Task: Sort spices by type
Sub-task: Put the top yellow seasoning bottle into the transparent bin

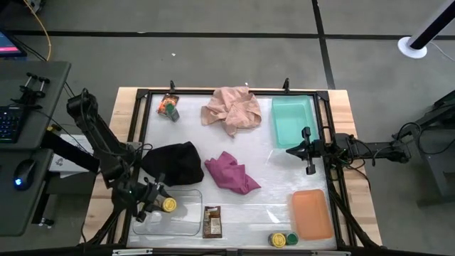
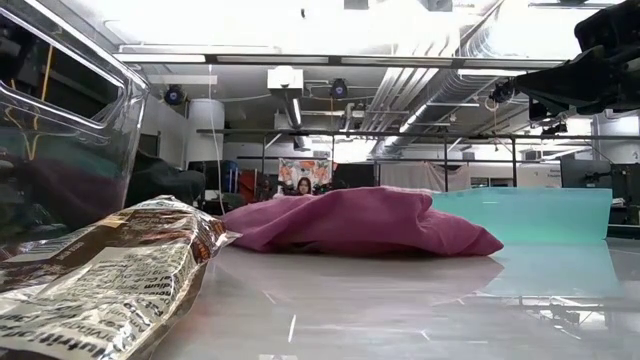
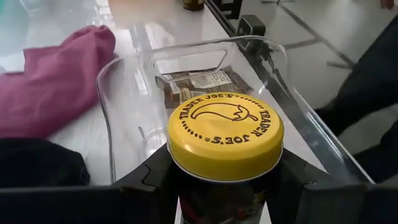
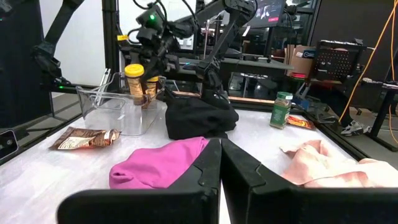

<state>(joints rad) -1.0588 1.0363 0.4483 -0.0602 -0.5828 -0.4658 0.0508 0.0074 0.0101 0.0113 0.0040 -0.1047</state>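
Observation:
My left gripper (image 1: 162, 202) is shut on a yellow-lidded jar (image 3: 225, 134) inside the clear tray (image 1: 178, 222) near the table's near-left corner. The dark brown packet (image 1: 212, 221) lies flat just right of that tray. A yellow-lidded jar (image 1: 277, 240) and a green-lidded jar (image 1: 291, 238) stand at the near edge. Another green-lidded jar (image 4: 282, 110) stands by the orange-red packet (image 4: 301, 122) at the far left. My right gripper (image 1: 310, 169) is shut and touches nothing, hovering beside the teal tray (image 1: 291, 121). My left gripper pinches the jar's body just under the yellow lid (image 3: 186, 180), one finger (image 3: 149, 180) on each side. The fingers slant down from the table's left side. The jar stands upright and is held low inside the clear tray's walls (image 4: 118, 106).
A black cloth (image 1: 174, 162), a magenta cloth (image 1: 231, 173) and a pink cloth (image 1: 231, 110) lie across the middle and far part of the table. An orange tray (image 1: 311, 213) sits at the near right. A black frame rims the table.

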